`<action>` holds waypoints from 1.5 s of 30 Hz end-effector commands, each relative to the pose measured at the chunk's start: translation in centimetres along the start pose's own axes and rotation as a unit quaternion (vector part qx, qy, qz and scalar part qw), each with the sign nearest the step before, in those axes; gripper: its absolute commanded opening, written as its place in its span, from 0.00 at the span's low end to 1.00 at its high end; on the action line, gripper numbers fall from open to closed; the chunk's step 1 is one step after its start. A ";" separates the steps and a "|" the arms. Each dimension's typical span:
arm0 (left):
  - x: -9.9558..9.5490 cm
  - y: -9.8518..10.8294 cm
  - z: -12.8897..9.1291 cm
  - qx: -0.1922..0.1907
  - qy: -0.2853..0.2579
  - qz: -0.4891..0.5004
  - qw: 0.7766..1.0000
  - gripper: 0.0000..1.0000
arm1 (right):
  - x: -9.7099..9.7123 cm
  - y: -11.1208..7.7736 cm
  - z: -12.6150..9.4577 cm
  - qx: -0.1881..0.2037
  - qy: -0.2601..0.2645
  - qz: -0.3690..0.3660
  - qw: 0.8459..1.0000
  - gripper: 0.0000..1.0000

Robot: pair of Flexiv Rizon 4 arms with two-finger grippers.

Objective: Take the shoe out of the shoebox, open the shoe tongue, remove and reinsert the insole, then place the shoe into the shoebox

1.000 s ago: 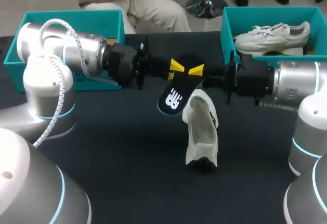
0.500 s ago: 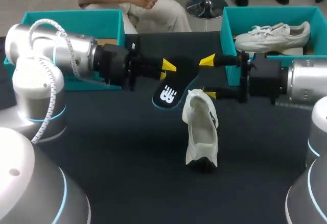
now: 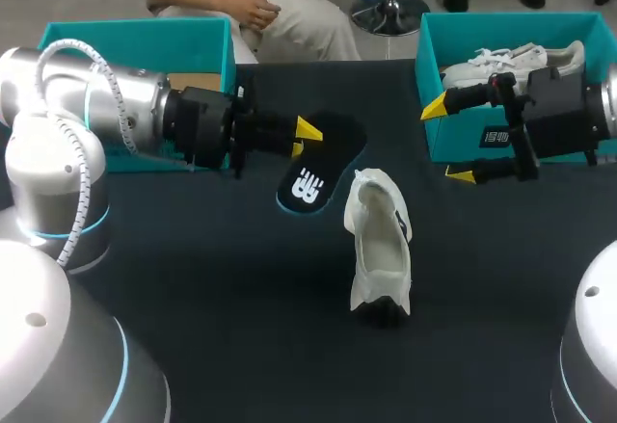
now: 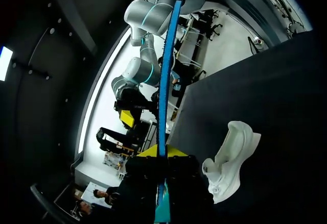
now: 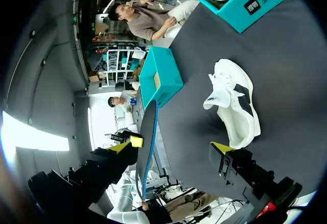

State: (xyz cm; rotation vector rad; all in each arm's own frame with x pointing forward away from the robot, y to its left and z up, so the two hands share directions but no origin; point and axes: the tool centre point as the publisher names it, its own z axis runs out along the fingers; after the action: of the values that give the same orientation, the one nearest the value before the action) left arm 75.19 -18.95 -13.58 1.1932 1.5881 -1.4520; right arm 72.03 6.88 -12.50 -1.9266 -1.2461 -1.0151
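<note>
Over the middle of the table point(image 3: 193, 278), toward its far edge, the left gripper point(image 3: 303, 140) is clamped on the black insole point(image 3: 313, 174). The insole slopes down from the yellow tips, with its logo end lowest, near the far end of the white shoe point(image 3: 379, 245) but not touching it. The shoe rests alone on the table, apart from both grippers. The right gripper point(image 3: 448, 142) has its fingers spread wide with nothing between them, in front of the shoebox point(image 3: 431, 57) at the far right corner. A second shoe point(image 3: 511, 62) lies in that box, partly hidden by the gripper. In the left wrist view the insole shows only edge-on, as a thin blue line. A second box point(image 3: 135, 36) at the far left corner is partly hidden behind the left arm point(image 3: 125, 105).
</note>
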 end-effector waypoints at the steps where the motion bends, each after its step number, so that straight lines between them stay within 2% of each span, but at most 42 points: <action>1: 0.0 -0.6 -0.5 -0.005 0.000 -0.002 1.000 0.00 | 0.1 -0.8 -2.9 -0.006 -0.055 0.002 0.998 1.00; 13: -1.5 -1.7 -0.8 -0.005 0.002 0.006 1.000 0.00 | 0.1 -0.8 -2.9 -0.006 -0.055 0.002 0.998 1.00; 17: -1.6 -2.0 -0.9 0.001 0.006 0.004 1.000 0.00 | -1.4 0.1 -4.7 -0.023 -0.070 -0.049 0.996 1.00; 23: -1.2 -2.4 -1.1 0.008 0.010 -0.007 1.000 0.00 | -3.2 1.4 -7.0 -0.050 -0.057 -0.121 0.990 1.00; 25: -1.1 -2.5 -1.1 0.008 0.011 -0.009 1.000 0.00 | -3.5 1.9 -7.6 -0.052 -0.051 -0.153 0.985 1.00; 29: -1.0 -2.7 -1.2 0.010 0.012 -0.012 1.000 0.00 | -4.1 3.0 -8.7 -0.057 -0.073 -0.197 0.976 1.00; 31: -0.9 -2.9 -1.2 0.012 0.011 -0.015 1.000 0.00 | -4.2 3.3 -9.5 -0.058 -0.080 -0.240 0.966 1.00; 33: -0.9 -3.1 -1.1 0.015 0.013 -0.016 1.000 0.00 | -4.3 3.7 -10.2 -0.049 -0.113 -0.273 0.954 1.00; 35: -0.8 -3.4 -1.0 0.017 0.015 -0.016 1.000 0.00 | -4.4 4.1 -10.9 -0.051 -0.166 -0.247 0.953 1.00; 36: -0.8 -3.5 -0.9 0.017 0.016 -0.015 1.000 0.00 | -4.4 4.3 -11.2 -0.054 -0.175 -0.238 0.954 1.00; 45: -0.9 -4.3 -0.7 0.018 0.028 -0.007 0.999 0.00 | -4.4 4.3 -11.2 -0.054 -0.175 -0.238 0.954 1.00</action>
State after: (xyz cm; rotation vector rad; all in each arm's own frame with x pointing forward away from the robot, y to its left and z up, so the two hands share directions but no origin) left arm 71.80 -18.32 -11.30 1.2517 1.6104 -1.4821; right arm 71.60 -5.87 -10.91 -1.9922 -1.9607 -1.0232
